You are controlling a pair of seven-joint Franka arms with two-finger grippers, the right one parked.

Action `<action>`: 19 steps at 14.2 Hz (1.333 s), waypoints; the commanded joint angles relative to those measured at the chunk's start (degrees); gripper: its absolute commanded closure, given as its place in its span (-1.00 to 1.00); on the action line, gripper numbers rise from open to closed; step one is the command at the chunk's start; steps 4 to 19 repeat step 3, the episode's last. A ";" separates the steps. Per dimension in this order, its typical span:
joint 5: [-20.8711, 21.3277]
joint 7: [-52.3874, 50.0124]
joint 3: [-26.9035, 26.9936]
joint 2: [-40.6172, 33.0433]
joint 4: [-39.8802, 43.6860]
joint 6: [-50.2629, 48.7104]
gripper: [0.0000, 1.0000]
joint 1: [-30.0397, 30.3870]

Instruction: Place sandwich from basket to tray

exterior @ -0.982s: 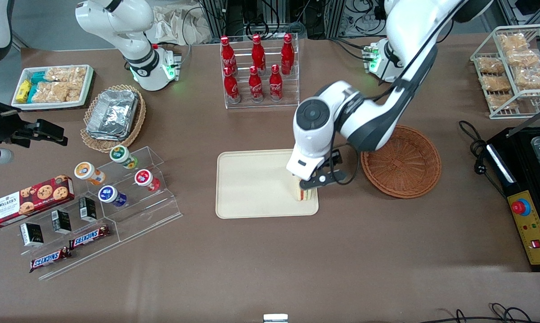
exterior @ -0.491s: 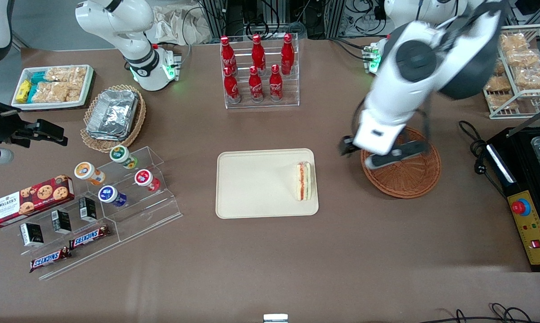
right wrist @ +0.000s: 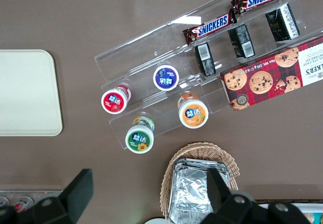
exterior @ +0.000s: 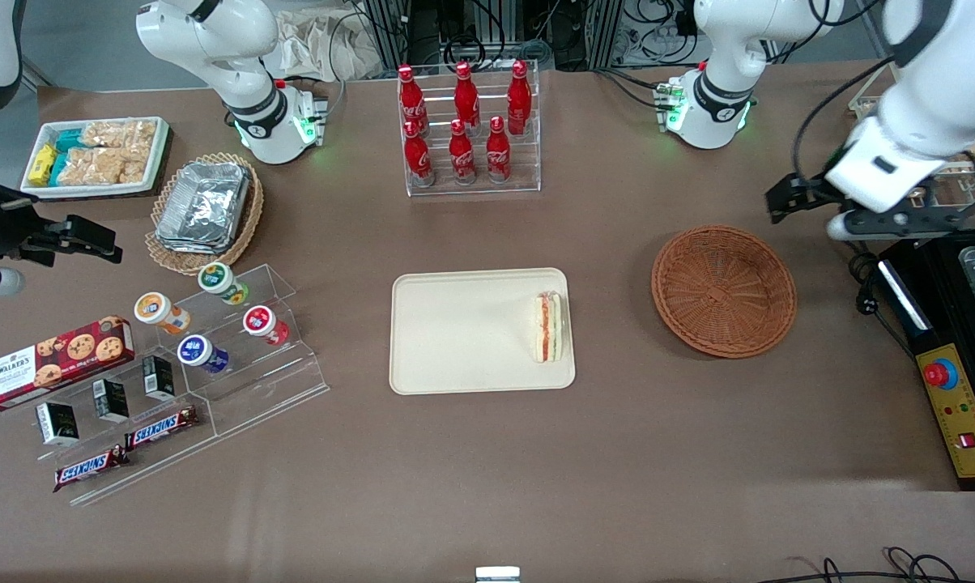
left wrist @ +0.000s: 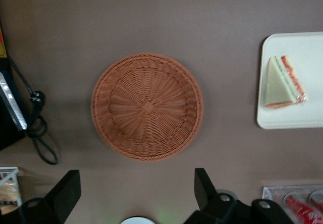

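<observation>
The sandwich [exterior: 549,327], a pale wedge with red and green filling layers, lies on the cream tray [exterior: 455,332] near its edge toward the basket. It also shows in the left wrist view [left wrist: 283,82] on the tray [left wrist: 303,118]. The reddish-brown wicker basket [exterior: 724,290] is empty; it shows in the left wrist view [left wrist: 147,106] too. My left gripper [exterior: 880,220] is open and empty, raised high above the table toward the working arm's end, farther from the front camera than the basket. Its black fingers [left wrist: 204,184] stand wide apart.
A rack of red cola bottles [exterior: 465,129] stands farther back than the tray. A black machine with a yellow control panel [exterior: 953,405] and a wire rack of bagged snacks [exterior: 933,121] stand at the working arm's end. A black cable [exterior: 856,267] lies beside the basket.
The gripper let go of the sandwich on the tray, rose, and swung over the basket to the working arm's end of the table. The sandwich stays on the tray.
</observation>
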 commanded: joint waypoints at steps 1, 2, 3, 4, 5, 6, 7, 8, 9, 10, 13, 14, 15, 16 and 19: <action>-0.22 5.96 2.10 2.11 6.01 -5.36 -1.00 -0.12; -0.22 6.41 2.54 2.72 6.90 -5.72 -1.00 -0.03; -0.22 6.41 2.98 3.51 7.78 -5.73 -1.00 -0.03; -0.22 6.41 2.98 3.51 7.78 -5.73 -1.00 -0.03; -0.22 6.41 2.98 3.51 7.78 -5.73 -1.00 -0.03; -0.22 6.41 2.98 3.51 7.78 -5.73 -1.00 -0.03; -0.22 6.41 2.98 3.51 7.78 -5.73 -1.00 -0.03; -0.22 6.41 2.98 3.51 7.78 -5.73 -1.00 -0.03; -0.22 6.41 2.98 3.51 7.78 -5.73 -1.00 -0.03; -0.22 6.41 2.98 3.51 7.78 -5.73 -1.00 -0.03; -0.22 6.41 2.98 3.51 7.78 -5.73 -1.00 -0.03; -0.22 6.41 2.98 3.51 7.78 -5.73 -1.00 -0.03; -0.22 6.41 2.98 3.51 7.78 -5.73 -1.00 -0.03; -0.22 6.41 2.98 3.51 7.78 -5.73 -1.00 -0.03; -0.22 6.41 2.98 3.51 7.78 -5.73 -1.00 -0.03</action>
